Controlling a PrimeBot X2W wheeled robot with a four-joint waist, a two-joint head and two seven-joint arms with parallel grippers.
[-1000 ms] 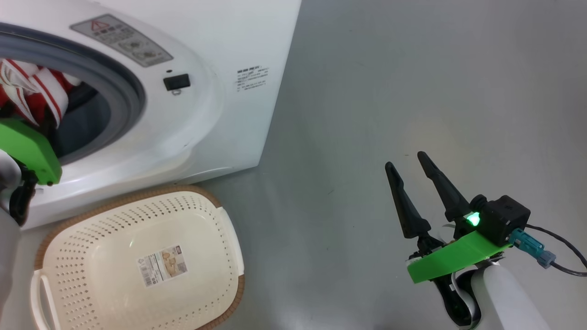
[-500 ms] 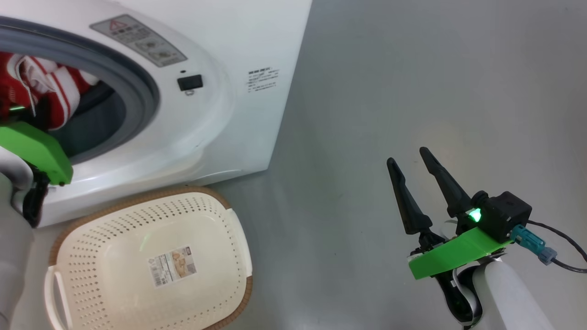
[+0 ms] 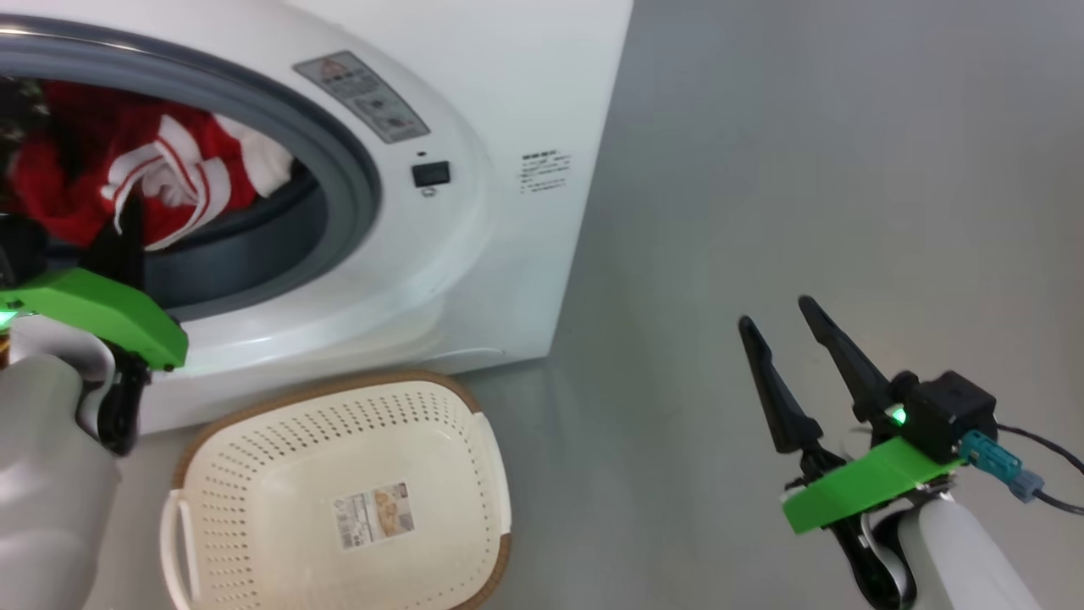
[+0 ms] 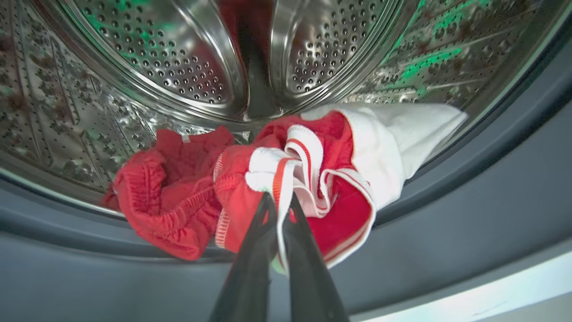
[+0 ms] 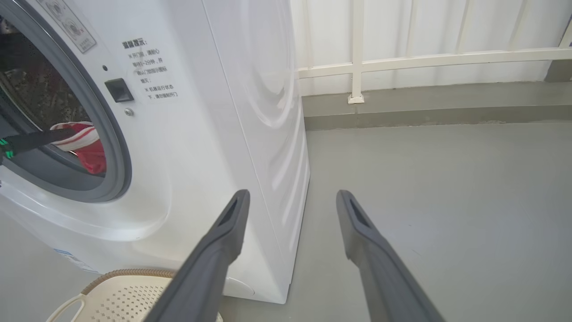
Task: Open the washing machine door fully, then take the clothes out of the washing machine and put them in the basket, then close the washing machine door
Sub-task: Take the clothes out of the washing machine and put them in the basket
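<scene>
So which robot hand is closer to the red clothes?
Left. The left gripper is shut on the clothes, right at the opening of the washing machine. The right gripper is open above the floor, away from the machine's side.

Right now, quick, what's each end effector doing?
Left end effector: closed, holding the clothes.
Right end effector: open, holding nothing.
</scene>
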